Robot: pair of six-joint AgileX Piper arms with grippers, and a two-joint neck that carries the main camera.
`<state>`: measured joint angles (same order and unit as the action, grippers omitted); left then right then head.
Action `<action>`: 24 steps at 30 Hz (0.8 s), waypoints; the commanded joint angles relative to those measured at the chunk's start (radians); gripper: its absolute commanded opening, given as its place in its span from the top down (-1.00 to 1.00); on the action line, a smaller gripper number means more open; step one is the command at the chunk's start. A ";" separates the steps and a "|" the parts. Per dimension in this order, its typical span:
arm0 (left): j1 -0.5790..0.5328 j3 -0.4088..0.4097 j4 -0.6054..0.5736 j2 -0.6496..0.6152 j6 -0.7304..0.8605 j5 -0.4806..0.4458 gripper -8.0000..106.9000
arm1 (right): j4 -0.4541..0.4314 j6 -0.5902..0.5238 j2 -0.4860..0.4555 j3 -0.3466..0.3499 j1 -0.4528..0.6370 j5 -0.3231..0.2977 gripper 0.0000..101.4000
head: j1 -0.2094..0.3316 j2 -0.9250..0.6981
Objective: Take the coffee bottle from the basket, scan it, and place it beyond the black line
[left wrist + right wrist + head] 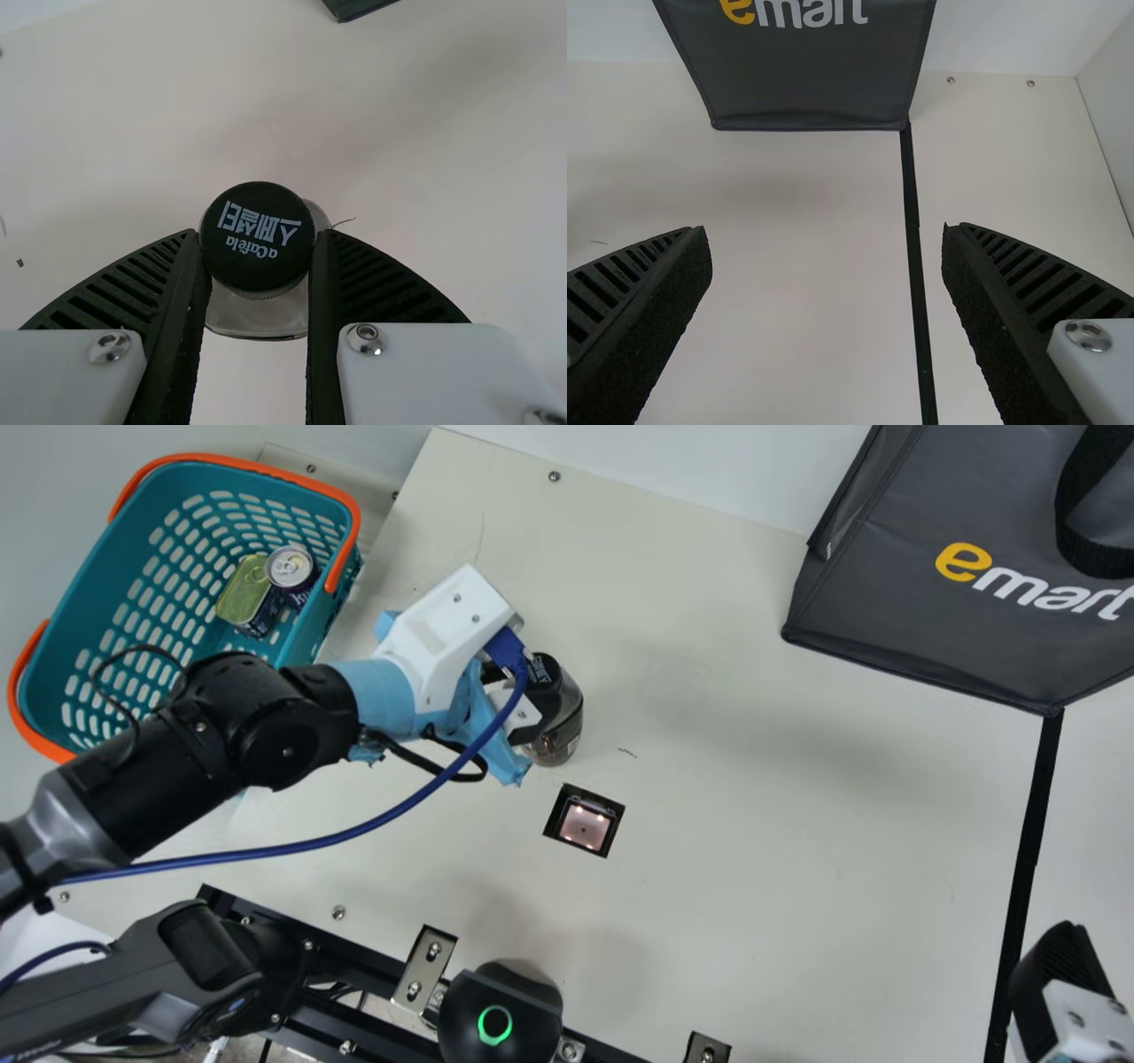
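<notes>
My left gripper (530, 707) is over the table between the basket and the scanner window, shut on the coffee bottle (558, 735), a dark-capped clear bottle. In the left wrist view the bottle's black cap (257, 237) sits between the ribbed fingers of my left gripper (259, 243). The scanner window (585, 825) is lit in the table just nearer than the bottle. My right gripper (1054, 983) is at the right edge by the black line (1028, 841); in the right wrist view my right gripper (828, 235) stands open, its fingers wide apart and nothing between them.
The teal basket (310, 633) at the left holds a can (291, 567) and a flat tin (244, 591). A dark grey bag (895, 611) stands at the far right, at the black line's far end. A black rail with a round device (500, 1014) runs along the near edge.
</notes>
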<state>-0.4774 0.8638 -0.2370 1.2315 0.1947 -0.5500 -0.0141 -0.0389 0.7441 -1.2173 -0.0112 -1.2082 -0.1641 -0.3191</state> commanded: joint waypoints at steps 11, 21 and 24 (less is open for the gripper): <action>-0.011 -0.009 0.013 0.007 -0.013 0.010 0.33 | 0.000 0.000 0.000 0.000 0.000 0.000 -0.79 | 0.026 -0.002; -0.013 0.008 0.021 0.010 -0.021 0.001 -0.25 | 0.000 0.000 0.000 0.000 0.000 0.000 -0.79 | 0.026 -0.002; -0.013 0.014 0.022 0.009 -0.021 -0.003 -0.42 | 0.000 0.000 0.000 0.000 0.000 0.000 -0.79 | 0.026 -0.002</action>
<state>-0.4888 0.8772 -0.2169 1.2414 0.1743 -0.5501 -0.0141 -0.0389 0.7441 -1.2173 -0.0112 -1.2082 -0.1657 -0.3191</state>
